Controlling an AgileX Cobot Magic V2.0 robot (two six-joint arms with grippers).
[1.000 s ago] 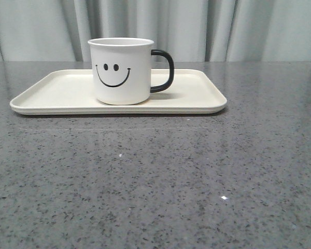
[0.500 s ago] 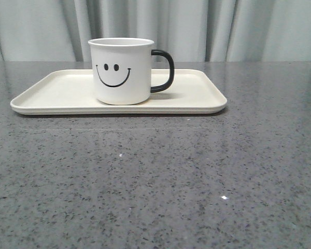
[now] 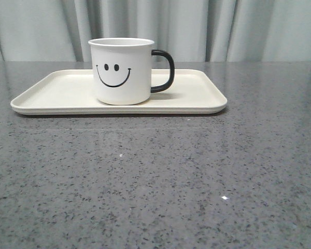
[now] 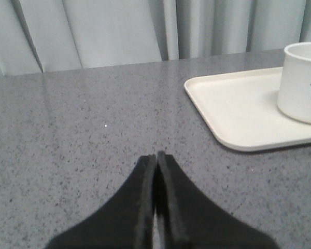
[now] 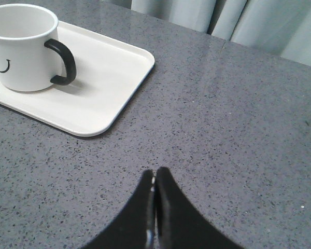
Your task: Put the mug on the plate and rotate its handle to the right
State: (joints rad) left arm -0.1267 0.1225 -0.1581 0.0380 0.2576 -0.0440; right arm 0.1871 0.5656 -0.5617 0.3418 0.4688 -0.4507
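Both my grippers hang over bare grey table (image 3: 155, 181), left gripper (image 4: 156, 158) and right gripper (image 5: 155, 174) each pinched tight with nothing between the fingers. My mug (image 3: 121, 71) stands upright on the plate (image 3: 57, 93), smiley facing me, about midway between the plate's left and right sides. Its handle (image 3: 165, 71) points right, squarely as far as I can judge.
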